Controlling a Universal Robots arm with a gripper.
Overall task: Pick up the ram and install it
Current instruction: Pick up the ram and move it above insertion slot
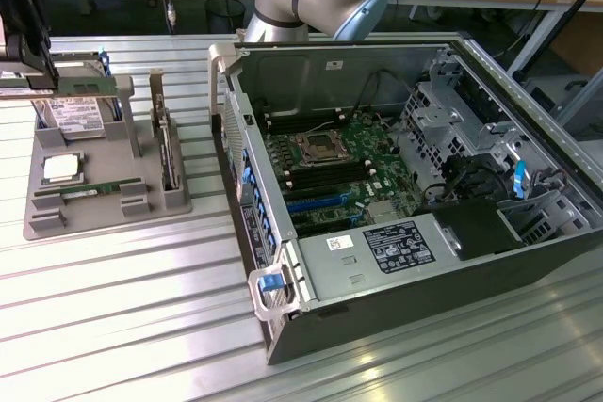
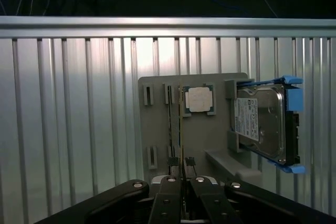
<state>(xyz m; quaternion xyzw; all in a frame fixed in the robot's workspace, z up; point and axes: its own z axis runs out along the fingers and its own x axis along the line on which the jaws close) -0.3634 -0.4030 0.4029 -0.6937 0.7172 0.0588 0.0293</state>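
Gripper clenched on the ram above the tray, toward the tabletop's edge on the exterior view's left; pickup looks done; seating in the motherboard remains.

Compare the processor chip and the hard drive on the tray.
The processor chip is small and square; the hard drive is larger and oblong. The chip lies bare in a recess; the drive sits in a blue frame with a white label. Both have silver tops and rest on the grey tray.
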